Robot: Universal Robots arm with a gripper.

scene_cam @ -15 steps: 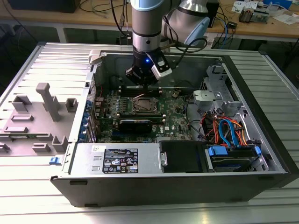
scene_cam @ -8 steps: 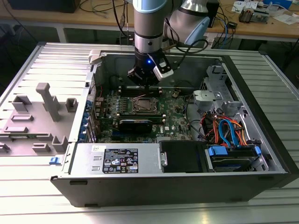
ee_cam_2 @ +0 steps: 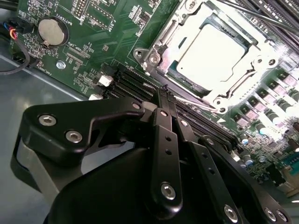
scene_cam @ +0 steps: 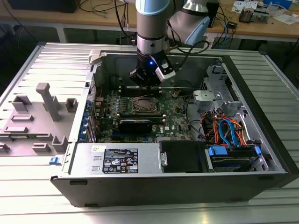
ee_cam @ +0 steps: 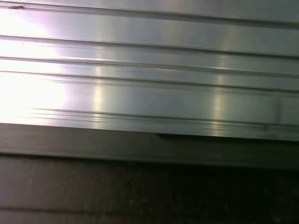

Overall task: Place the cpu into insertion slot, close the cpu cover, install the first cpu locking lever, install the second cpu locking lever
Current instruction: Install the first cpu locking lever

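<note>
Seated flat inside the single insertion slot [ee_cam_2: 152, 58]: one cpu [ee_cam_2: 212, 51], pale metal top facing up. Lying down around that top, over the insertion slot: one cpu cover [ee_cam_2: 218, 96], a silvery frame with a square window. Along the insertion slot's edges, thin metal lever rods; cannot tell whether latched.

Just beside the insertion slot, above a bank of long black memory slots [ee_cam_2: 135, 84]: one tool [ee_cam_2: 161, 91], black fingers clenched together with nothing between them, tips not touching the cpu. Same tool seen in the exterior view hanging just beyond the insertion slot's far side.

Around the insertion slot: one green circuit board [ee_cam_2: 107, 28]. Well apart from the insertion slot on that board: one round coin battery [ee_cam_2: 52, 31].

Enclosing all of it: one open computer case [scene_cam: 177, 186], with one silver power supply box [scene_cam: 117, 161] and one drive with blue clips [scene_cam: 233, 156] on the near side of the insertion slot.

Under the case: one counter [scene_cam: 275, 205] of ribbed, shiny aluminium. Outside the case, far from the insertion slot: one grey plastic fixture [scene_cam: 46, 100]. Beyond, a second counter of wood [scene_cam: 261, 28], strewn with cables.
</note>
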